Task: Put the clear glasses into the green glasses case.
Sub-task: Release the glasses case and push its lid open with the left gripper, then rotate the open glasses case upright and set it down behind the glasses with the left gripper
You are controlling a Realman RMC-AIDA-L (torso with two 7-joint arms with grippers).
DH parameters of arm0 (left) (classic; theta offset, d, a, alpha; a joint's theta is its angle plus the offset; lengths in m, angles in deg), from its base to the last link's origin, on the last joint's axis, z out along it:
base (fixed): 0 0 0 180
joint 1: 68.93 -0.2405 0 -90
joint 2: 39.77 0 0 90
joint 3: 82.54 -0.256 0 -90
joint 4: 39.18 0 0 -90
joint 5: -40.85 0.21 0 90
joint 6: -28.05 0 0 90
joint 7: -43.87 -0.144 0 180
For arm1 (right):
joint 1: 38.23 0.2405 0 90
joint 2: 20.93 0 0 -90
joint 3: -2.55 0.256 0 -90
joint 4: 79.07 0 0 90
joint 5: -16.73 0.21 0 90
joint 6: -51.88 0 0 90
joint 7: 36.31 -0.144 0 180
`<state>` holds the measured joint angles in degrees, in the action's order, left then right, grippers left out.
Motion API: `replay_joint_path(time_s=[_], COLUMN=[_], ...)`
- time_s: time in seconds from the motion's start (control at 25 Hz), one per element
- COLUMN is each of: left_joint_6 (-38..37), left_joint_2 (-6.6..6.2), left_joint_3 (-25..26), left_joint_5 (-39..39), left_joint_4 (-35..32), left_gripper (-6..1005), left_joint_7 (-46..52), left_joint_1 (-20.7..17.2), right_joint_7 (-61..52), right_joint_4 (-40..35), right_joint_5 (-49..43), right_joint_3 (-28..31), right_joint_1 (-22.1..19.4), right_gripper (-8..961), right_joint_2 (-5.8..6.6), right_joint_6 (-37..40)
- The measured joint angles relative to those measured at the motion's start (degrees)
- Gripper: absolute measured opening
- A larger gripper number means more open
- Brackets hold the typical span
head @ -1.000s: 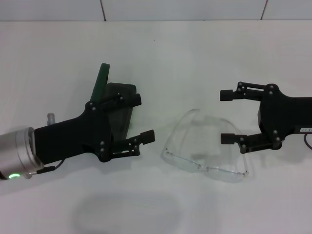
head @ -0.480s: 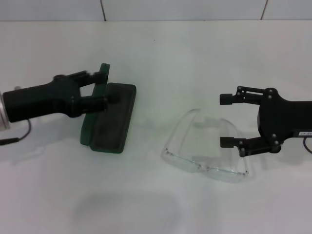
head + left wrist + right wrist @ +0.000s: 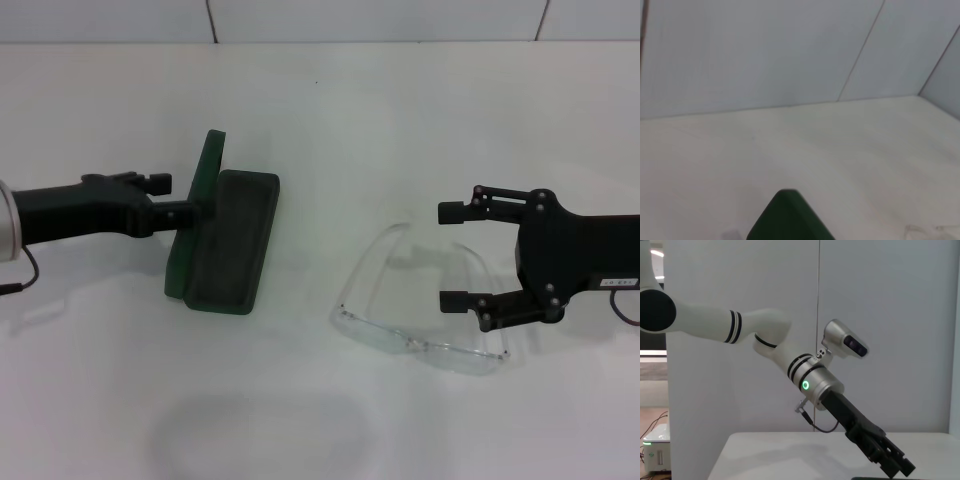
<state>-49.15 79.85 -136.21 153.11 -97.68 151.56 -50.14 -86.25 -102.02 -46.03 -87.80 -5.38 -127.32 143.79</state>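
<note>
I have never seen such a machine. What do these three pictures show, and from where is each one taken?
It is a robot with two arms. The head view looks down on a white table. There lies the open green glasses case, and beside it, apart, the clear glasses. The left gripper reaches the case lid; whether it grips is unclear. The right gripper is open, close beside the glasses, holding nothing. The other two pictures come from wrist cameras: the left one shows the case's tip, the right one shows the left arm.

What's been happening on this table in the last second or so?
The left end effector swung off the green case to its raised lid, fingers astride the lid's edge. The right end effector, open, crept toward the clear glasses. Case and glasses stayed put.
</note>
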Motion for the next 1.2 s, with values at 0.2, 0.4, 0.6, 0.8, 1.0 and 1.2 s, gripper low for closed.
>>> replay_joint_path(time_s=[0.2,0.4,0.6,0.8,1.0,1.2], left_joint_6=[0.54,0.87,1.51,2.54,2.58,3.23], left_joint_2=[0.02,0.01,-0.05,-0.11,-0.17,-0.3], left_joint_3=[-0.26,-0.29,-0.29,-0.29,-0.29,-0.22], left_joint_5=[0.85,2.83,8.44,13.57,14.17,14.25], left_joint_4=[0.4,0.58,1.32,3.78,4.69,4.55], left_gripper=[876,876,875,845,786,638], left_joint_7=[0.33,1.82,6.86,9.56,9.41,9.47], left_joint_1=[0.08,1.0,5.01,8.85,9.85,10.13], right_joint_7=[-0.19,-0.19,-0.23,-0.01,0.01,0.6], right_joint_4=[-0.23,-0.26,-0.26,-0.39,-0.74,-1.35], right_joint_5=[0.0,-0.01,-0.01,-0.54,-0.7,-1.68], right_joint_3=[0.0,0.0,0.0,0.0,0.0,0.0], right_joint_1=[-0.09,0.0,0.27,0.35,0.33,0.44], right_gripper=[870,870,869,869,869,869], right_joint_2=[-0.18,-0.57,-0.65,-1.05,-1.37,-1.42], right_joint_6=[0.01,0.02,0.03,-0.34,-1.99,-2.18])
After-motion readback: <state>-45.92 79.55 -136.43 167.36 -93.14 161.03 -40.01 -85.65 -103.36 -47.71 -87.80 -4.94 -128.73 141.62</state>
